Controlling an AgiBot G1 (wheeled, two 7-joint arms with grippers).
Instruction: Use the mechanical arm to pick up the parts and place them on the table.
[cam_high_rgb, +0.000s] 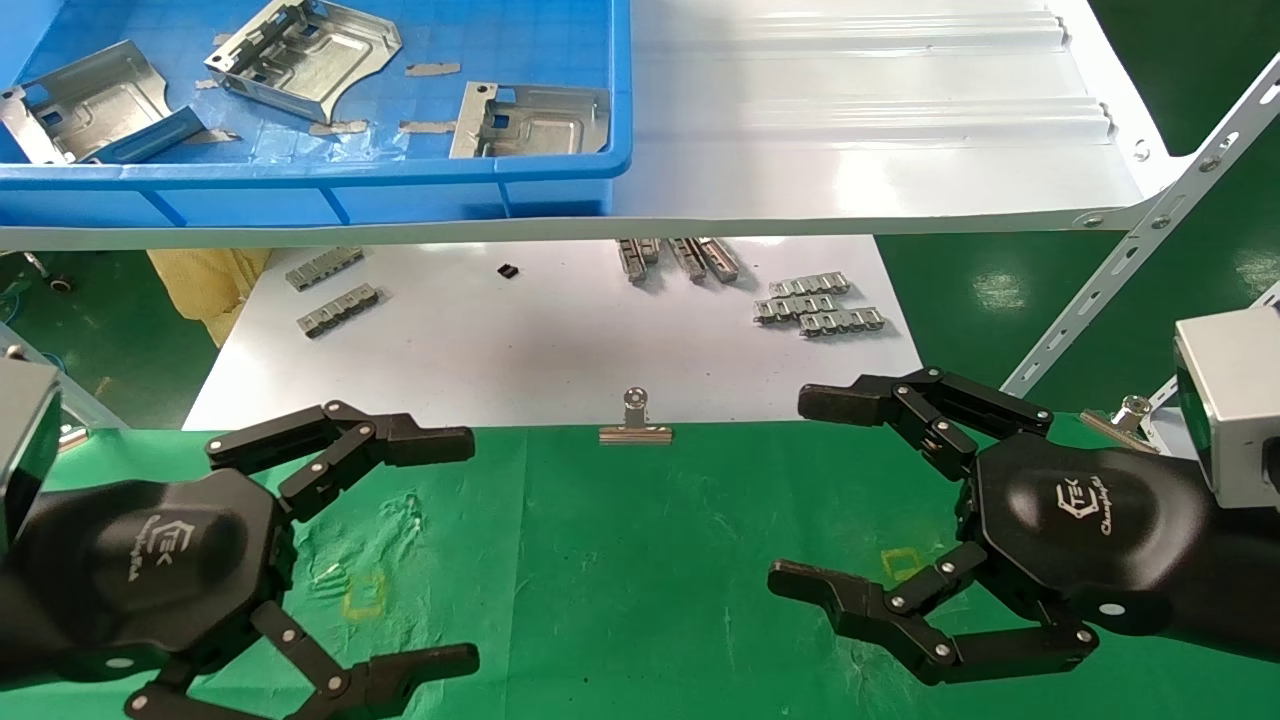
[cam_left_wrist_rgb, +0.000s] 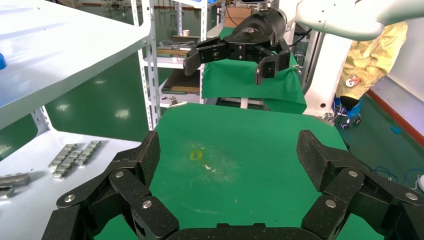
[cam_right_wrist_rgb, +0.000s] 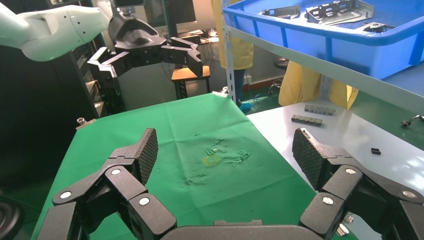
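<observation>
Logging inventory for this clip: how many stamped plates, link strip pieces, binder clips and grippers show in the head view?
Stamped plates in the blue bin: 3
Grey link strip groups on the white tabletop: 4; single strips are hard to separate
Binder clips: 3
Grippers: 2, left, right, both open
Total: 12

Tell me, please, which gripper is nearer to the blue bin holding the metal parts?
Left. The left gripper hovers over the green cloth below the blue bin; the right gripper hovers farther to that bin's right.
</observation>
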